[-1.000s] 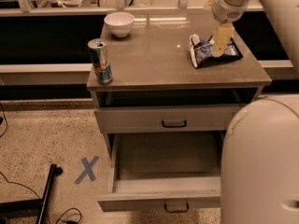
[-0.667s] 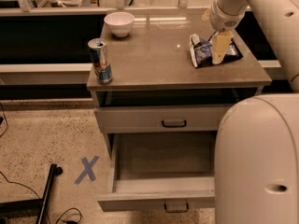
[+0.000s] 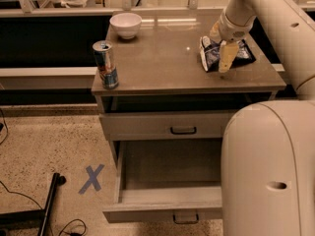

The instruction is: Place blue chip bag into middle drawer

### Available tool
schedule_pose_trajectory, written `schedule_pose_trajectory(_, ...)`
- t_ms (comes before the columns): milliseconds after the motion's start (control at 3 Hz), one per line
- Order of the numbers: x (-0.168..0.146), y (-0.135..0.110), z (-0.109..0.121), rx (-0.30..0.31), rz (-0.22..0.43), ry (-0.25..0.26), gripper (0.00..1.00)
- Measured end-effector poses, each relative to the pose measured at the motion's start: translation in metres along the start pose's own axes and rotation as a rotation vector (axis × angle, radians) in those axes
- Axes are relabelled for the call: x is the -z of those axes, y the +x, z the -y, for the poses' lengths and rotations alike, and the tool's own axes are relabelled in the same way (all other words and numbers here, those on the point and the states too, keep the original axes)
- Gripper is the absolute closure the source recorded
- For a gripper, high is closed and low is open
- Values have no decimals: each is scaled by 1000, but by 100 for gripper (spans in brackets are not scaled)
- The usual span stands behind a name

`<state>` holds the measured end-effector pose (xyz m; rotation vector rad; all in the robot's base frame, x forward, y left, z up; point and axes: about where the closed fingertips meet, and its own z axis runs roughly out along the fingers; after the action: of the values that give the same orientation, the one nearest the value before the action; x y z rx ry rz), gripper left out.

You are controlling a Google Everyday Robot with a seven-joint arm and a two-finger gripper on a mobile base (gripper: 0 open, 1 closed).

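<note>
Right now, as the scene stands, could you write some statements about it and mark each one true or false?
1. The blue chip bag lies on the cabinet top. True.
2. The middle drawer is shut. False: it is pulled out.
3. The tool is at the bag, on the top's right side. True.
4. The drink can lies on its side. False: it stands upright near the front left corner.
5. The white bowl sits inside the drawer. False: it is on the top, at the back left.
</note>
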<state>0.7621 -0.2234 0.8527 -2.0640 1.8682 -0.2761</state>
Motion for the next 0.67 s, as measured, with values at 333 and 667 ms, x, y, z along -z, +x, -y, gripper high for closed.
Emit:
schedule_pose_trajectory(333,-3,-6,1,-20,60,7,46)
schedule_pose_trajectory(667,-6,-7,-2,-66,135,12,69)
